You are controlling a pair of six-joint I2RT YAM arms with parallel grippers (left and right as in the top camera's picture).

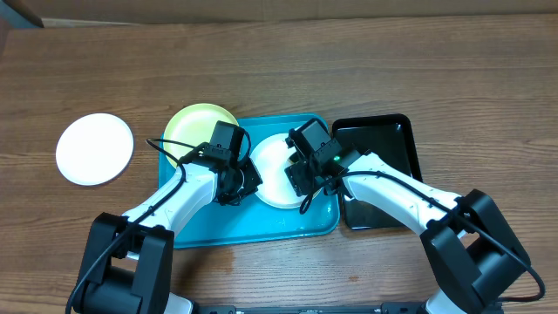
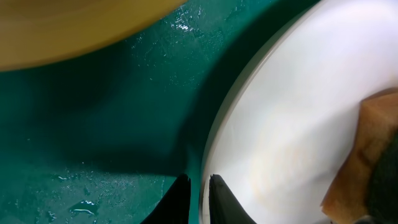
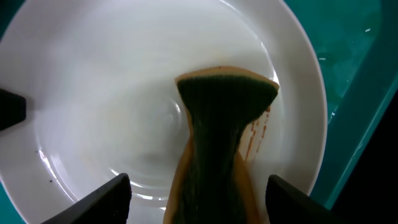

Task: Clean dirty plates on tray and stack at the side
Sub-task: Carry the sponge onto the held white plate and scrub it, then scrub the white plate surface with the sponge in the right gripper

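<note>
Left hand [image 2: 198,194] nipped on rim of round white plate [image 3: 106,93], on turquoise plastic tray [image 2: 93,137] under me. Right hand [image 3: 199,199] open, green-topped sponge [image 3: 224,118] loose between fingers. Risk: sponge topples, brown smear [image 3: 256,134] beside it goes unwiped.

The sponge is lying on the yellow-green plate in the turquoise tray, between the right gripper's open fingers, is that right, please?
Only the colour is wrong: the sponge lies on the white plate in the turquoise tray, between the open fingers of the right gripper; the right wrist view shows it.
</note>
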